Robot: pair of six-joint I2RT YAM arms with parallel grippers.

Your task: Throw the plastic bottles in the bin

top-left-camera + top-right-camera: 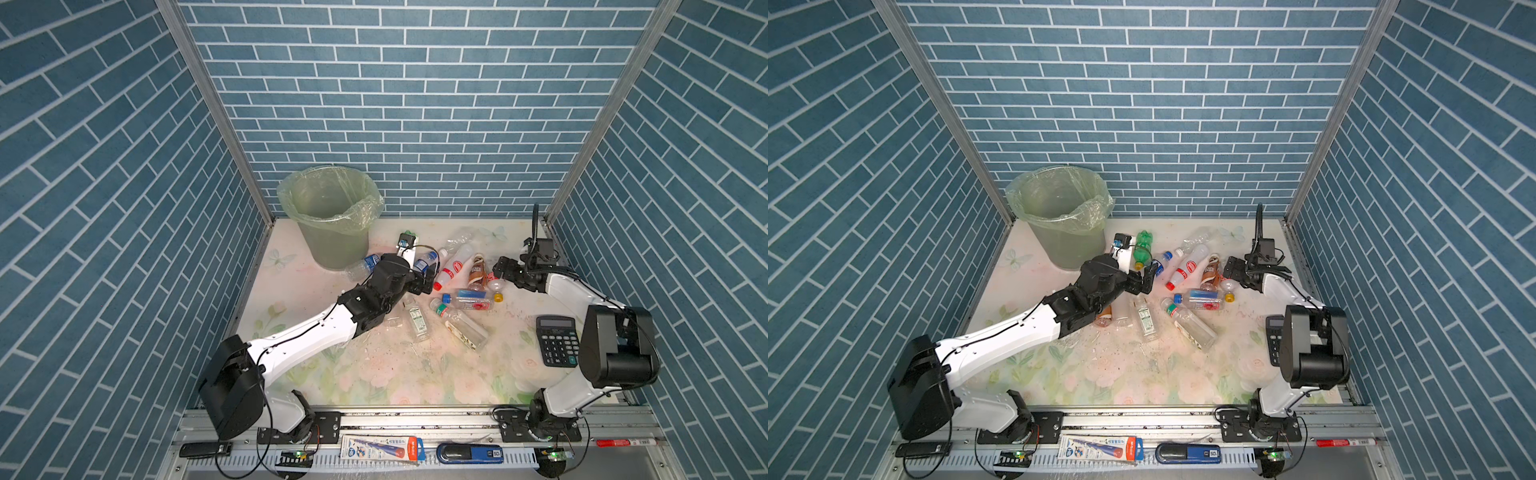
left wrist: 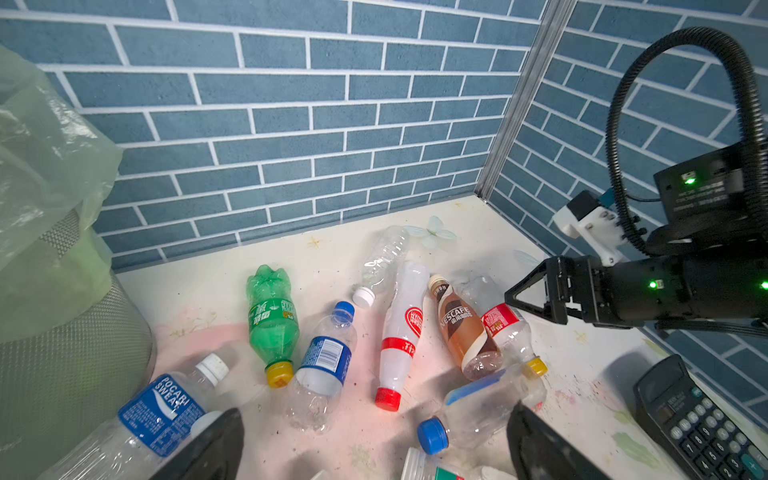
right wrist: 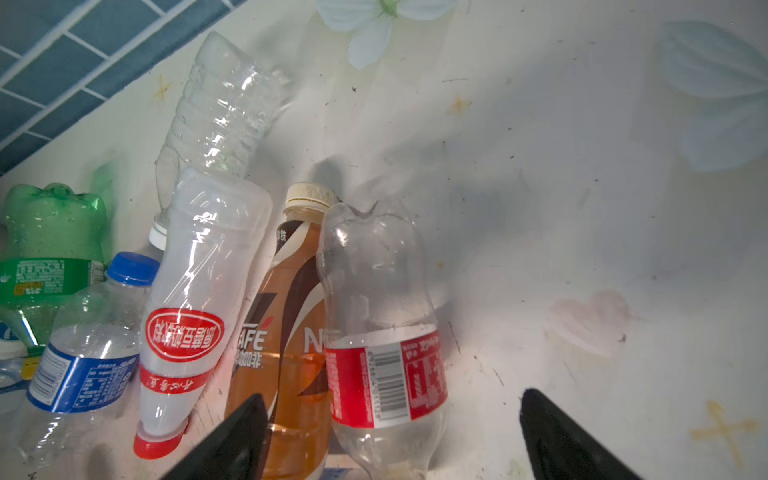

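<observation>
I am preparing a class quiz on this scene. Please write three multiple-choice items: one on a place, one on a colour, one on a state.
1. Where does the bin stand? A) beside the calculator B) at the far left corner of the table C) among the bottles
2. What colour is the cap of the green bottle? A) blue B) white C) yellow
3. How is the left gripper? A) open, holding nothing B) shut on a bottle C) shut, empty
Answers: B, both top views show it there; C, the left wrist view shows it yellow; A, its jaws stand wide apart, gripping nothing.
</observation>
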